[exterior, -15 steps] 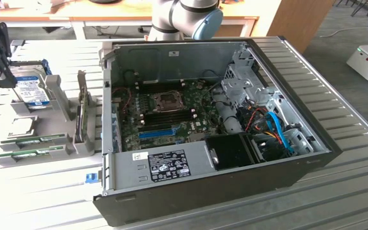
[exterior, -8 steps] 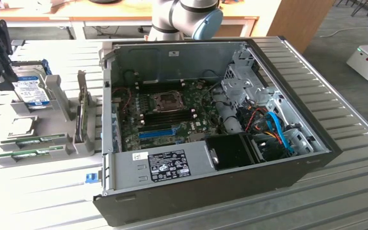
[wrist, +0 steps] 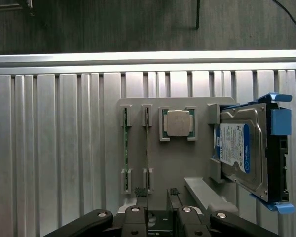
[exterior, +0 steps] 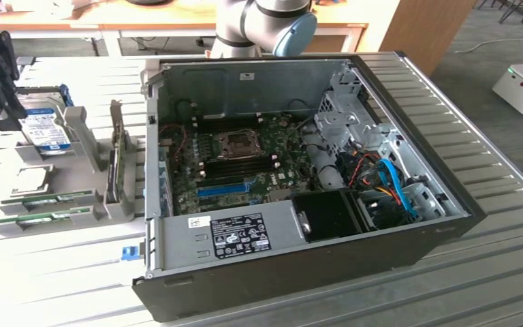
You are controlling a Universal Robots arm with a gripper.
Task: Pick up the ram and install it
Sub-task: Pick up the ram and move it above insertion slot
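Note:
Two alike green sticks stand on edge in a grey holder (wrist: 158, 163). The ram (wrist: 147, 143) is the one nearer the processor chip; the second stick (wrist: 125, 143) stands beside it. In the exterior view the ram (exterior: 51, 200) lies at the left of the table, with the other stick (exterior: 41, 219) in front of it. My gripper (wrist: 157, 193) hangs above the holder, open, with nothing between its fingers (wrist: 140, 193). The ram's near end lines up just inside one fingertip. In the exterior view the gripper (exterior: 5, 116) is high at the far left, over the hard drive.
An open computer case (exterior: 425, 231) fills the table's middle, its motherboard (exterior: 243, 163) showing dark memory slots and a blue slot strip (exterior: 220, 189). On the holder sit a processor chip (wrist: 177, 123) and a hard drive (wrist: 241, 148) in a blue bracket. A grey card stands upright (exterior: 116, 163).

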